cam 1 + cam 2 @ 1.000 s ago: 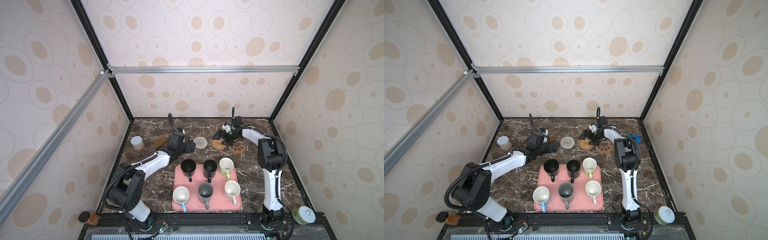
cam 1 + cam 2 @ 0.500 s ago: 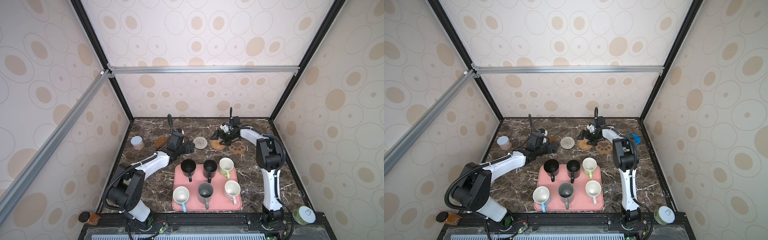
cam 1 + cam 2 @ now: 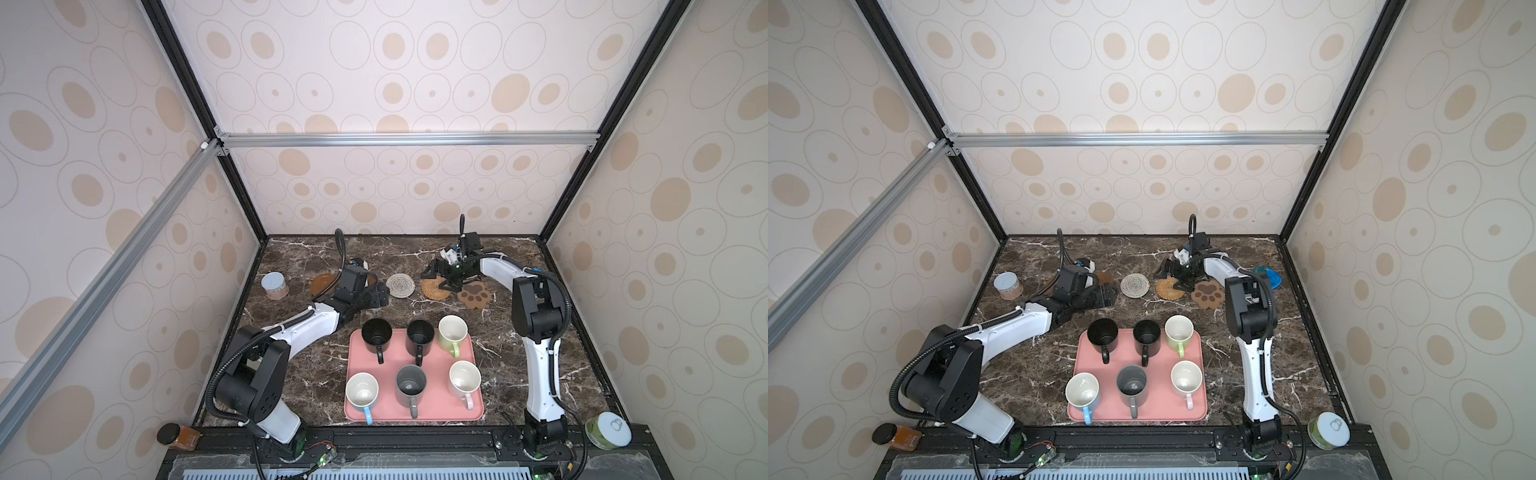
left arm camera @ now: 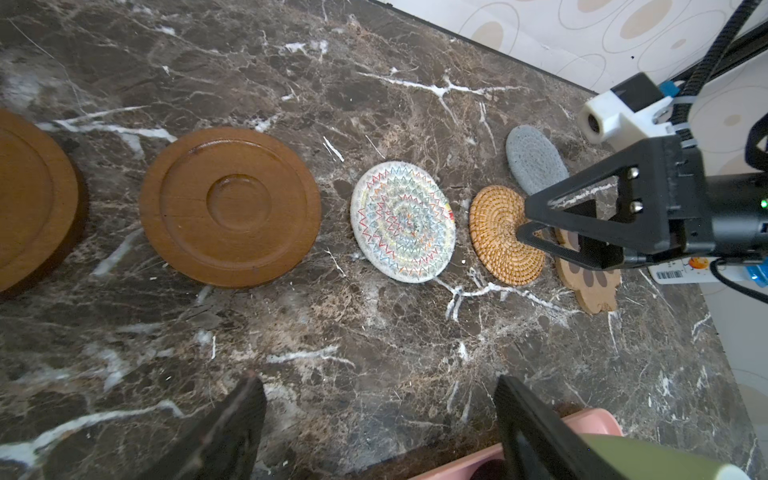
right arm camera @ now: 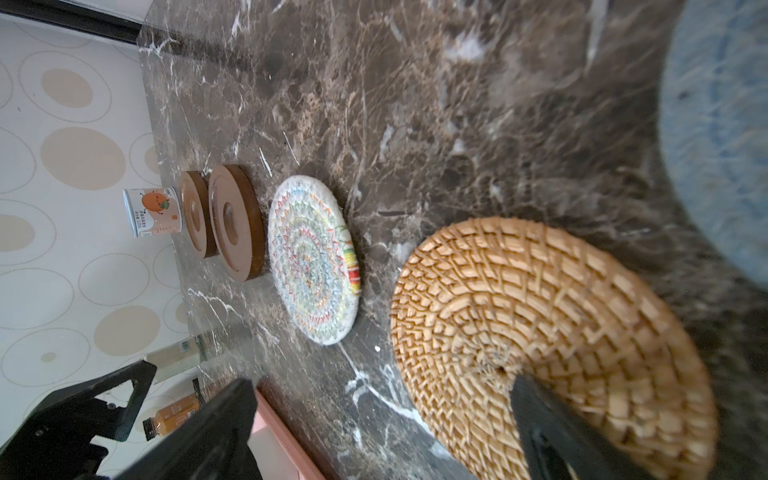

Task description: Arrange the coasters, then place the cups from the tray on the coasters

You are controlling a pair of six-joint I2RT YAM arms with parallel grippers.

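Note:
Coasters lie in a row at the back: two wooden discs, a cream woven one, a tan rattan one, a brown paw. A grey-blue one sits behind the rattan. My left gripper is open over bare marble between the discs and the pink tray. My right gripper is open, one finger over the rattan coaster. On the tray stand two black cups and single light green, white, grey and white cups.
A lidded jar stands at the back left near the wall. A blue-lidded container sits at the back right behind the right arm. At the front, off the marble, are an amber bottle and a green jar.
My right gripper has shifted slightly left over the rattan coaster. The left arm has barely moved, and both grippers have stayed open.

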